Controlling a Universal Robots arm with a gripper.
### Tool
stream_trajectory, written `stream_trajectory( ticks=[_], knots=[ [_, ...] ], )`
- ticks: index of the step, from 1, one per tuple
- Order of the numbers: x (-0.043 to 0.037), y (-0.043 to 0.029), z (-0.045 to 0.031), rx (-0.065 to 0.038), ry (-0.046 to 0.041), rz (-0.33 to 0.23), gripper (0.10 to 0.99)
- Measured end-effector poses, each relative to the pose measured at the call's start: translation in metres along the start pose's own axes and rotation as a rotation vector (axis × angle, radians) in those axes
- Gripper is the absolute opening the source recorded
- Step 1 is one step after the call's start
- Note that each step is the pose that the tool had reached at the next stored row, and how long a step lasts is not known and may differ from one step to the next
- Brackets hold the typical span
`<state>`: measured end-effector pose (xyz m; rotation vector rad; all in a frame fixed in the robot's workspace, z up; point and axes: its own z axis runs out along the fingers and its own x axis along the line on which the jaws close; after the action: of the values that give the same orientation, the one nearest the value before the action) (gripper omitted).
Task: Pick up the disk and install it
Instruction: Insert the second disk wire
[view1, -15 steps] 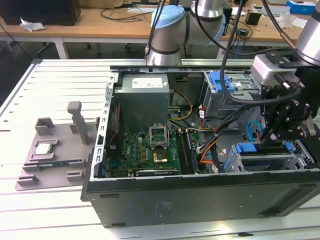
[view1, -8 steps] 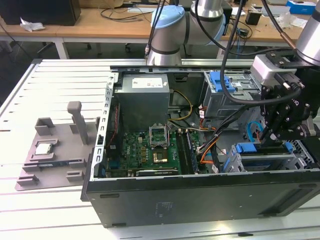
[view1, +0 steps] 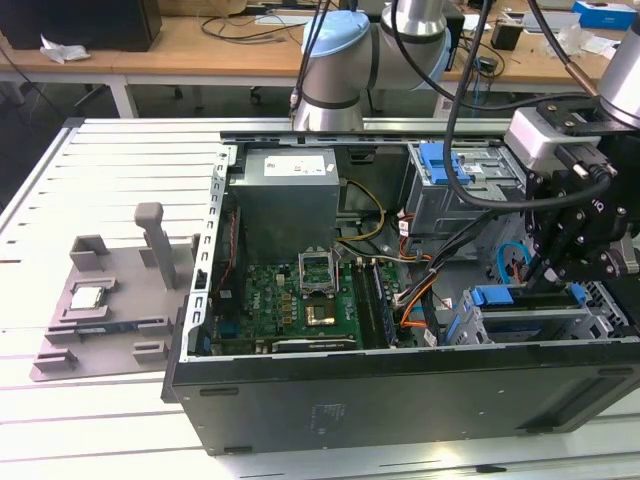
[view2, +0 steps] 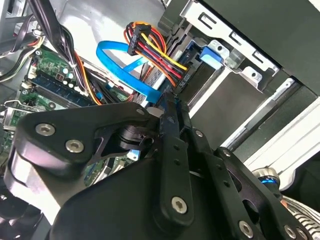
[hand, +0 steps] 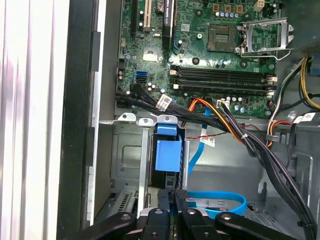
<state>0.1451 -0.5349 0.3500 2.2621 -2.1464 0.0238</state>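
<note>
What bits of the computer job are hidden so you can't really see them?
- First wrist view: the disk stands edge-on in its bay, so its label is hidden; the claw covers its near end.
- Exterior view: the claw blocks that bay, so the disk's depth is unclear.
- Second wrist view: the claw hides most of the green board.

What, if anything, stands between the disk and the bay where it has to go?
Nothing visible: the disk already sits in the grey cage, gripper at its end; the blue cable lies beside it.
</note>
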Motion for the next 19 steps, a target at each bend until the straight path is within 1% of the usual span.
stream_trajectory(
  ticks=[6, 10, 14, 16, 19],
  knots=[
    [0.0025, 0.0001, 0.0009, 0.000, 0.0000, 0.000, 0.161],
    [0.0027, 0.0001, 0.0013, 0.000, -0.0001, -0.001, 0.161],
    [0.0027, 0.0001, 0.0047, -0.001, -0.0014, -0.001, 0.161],
    [0.0025, 0.0001, 0.0055, -0.001, -0.0035, -0.003, 0.161],
    [0.0019, 0.0001, 0.0068, -0.001, -0.0041, -0.007, 0.161]
  ],
)
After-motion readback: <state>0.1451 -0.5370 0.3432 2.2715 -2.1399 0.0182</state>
